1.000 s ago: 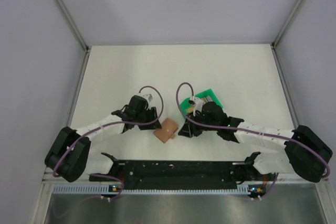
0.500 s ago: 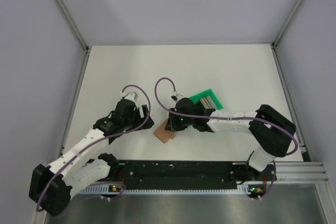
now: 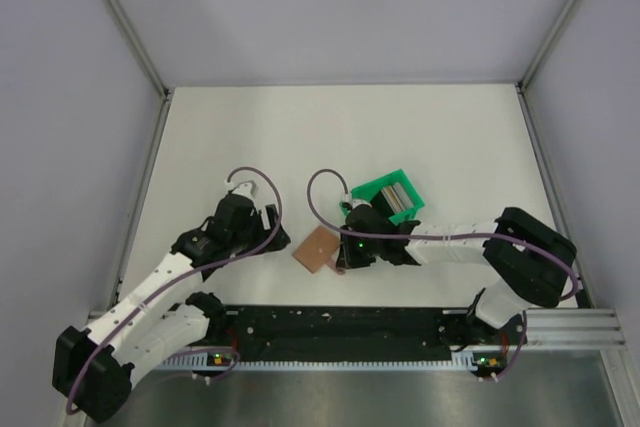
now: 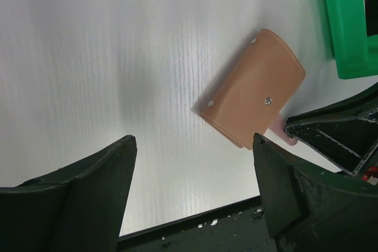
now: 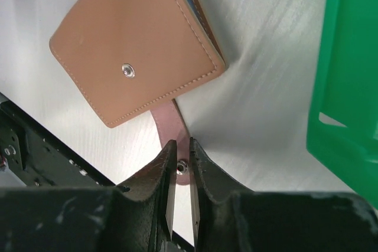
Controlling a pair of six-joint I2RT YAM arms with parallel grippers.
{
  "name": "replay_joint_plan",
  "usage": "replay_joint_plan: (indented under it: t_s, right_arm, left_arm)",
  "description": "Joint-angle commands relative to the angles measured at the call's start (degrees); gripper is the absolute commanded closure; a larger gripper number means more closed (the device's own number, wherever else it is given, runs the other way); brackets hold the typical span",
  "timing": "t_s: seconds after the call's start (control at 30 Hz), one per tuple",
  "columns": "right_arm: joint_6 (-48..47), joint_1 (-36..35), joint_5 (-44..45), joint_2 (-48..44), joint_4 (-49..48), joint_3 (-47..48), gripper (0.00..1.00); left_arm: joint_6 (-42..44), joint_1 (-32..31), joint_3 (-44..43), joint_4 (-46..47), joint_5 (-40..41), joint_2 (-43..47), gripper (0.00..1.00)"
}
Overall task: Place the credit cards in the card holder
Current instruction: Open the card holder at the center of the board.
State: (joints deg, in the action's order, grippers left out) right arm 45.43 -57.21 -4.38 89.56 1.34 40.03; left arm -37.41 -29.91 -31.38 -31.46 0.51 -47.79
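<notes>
Tan leather card holder (image 5: 130,39) is lying beside green plastic tray (image 5: 345,63); right gripper (image 5: 182,154) is shut just over its pink strap (image 5: 170,123); left gripper (image 4: 194,143) is hanging released.

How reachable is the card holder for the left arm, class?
Probably yes: the left gripper is open beside the card holder, bare table between them; the right gripper is at its strap on the other side.

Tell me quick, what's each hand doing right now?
Left hand: open, holding nothing.
Right hand: closed and empty, at the pink strap of the card holder.
</notes>
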Motion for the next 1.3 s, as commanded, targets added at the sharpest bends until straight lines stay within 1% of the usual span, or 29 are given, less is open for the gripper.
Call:
replay_joint_plan:
  t_s: [0.0,0.13,0.23,0.33,0.4,0.43,0.47,0.57,0.7,0.8,0.87,0.97,1.03,1.1,1.17,1.27]
  right_arm:
    - [1.0,-0.6,0.1,-1.6,-0.9,-1.1,0.86]
    - [1.6,-0.6,-0.2,1.1,-1.0,-1.2,0.88]
    - [1.7,-0.6,0.0,2.6,-0.8,-0.7,0.88]
    - [0.5,-1.9,3.7,2.8,5.7,2.0,0.89]
    - [-0.3,-2.8,4.1,2.1,8.1,3.1,0.89]
    - [-0.7,-3.3,5.9,2.3,10.1,4.2,0.89]
    - [-0.8,-3.7,6.8,2.7,13.9,6.4,0.90]
    - [-1.3,-4.3,4.9,2.5,23.9,12.4,0.92]
    - [-0.7,-4.8,5.1,-0.1,26.1,14.3,0.91]
    - [-1.7,-4.8,7.8,-3.4,24.4,14.2,0.90]
    - [-3.8,-4.8,9.2,-5.1,22.2,14.3,0.88]
    - [-3.9,-4.6,7.8,-4.8,18.6,15.2,0.88]
    - [-2.3,-4.7,6.0,-3.3,15.0,15.2,0.89]
    - [-1.1,-4.7,4.6,-1.0,11.7,15.5,0.89]
    - [-0.3,-4.3,3.0,1.7,8.9,16.7,0.89]
    - [0.3,-4.1,1.0,6.5,8.3,18.8,0.91]
  left_arm:
    - [1.4,0.2,0.8,4.0,-5.3,-0.3,0.17]
    - [2.2,0.2,1.1,7.5,-7.0,-2.2,0.17]
    - [2.9,0.2,0.7,8.8,-6.5,-5.2,0.16]
    - [3.5,0.3,-0.2,10.7,-6.8,-9.1,0.16]
    - [3.6,0.2,-1.1,11.4,-6.7,-11.7,0.16]
    - [3.6,0.2,-1.4,12.2,-6.5,-12.6,0.16]
    - [3.3,0.2,-2.1,12.0,-6.4,-13.5,0.16]
    - [2.7,0.2,-6.4,7.0,-6.9,-15.1,0.16]
    - [1.9,0.2,-9.0,2.8,-5.0,-14.9,0.16]
    - [2.5,0.3,-7.7,4.8,-4.6,-13.7,0.15]
    - [1.8,0.2,-7.0,5.6,-4.2,-13.5,0.13]
    - [1.5,0.2,-6.5,5.8,-4.3,-13.9,0.12]
    - [1.4,0.3,-6.2,5.3,-2.8,-13.9,0.09]
    - [1.3,0.4,-6.5,4.1,-1.5,-13.6,0.02]
    - [1.5,0.3,-6.4,3.9,-1.1,-13.7,0.02]
    - [2.2,0.6,-6.5,4.2,-1.0,-14.3,0.02]
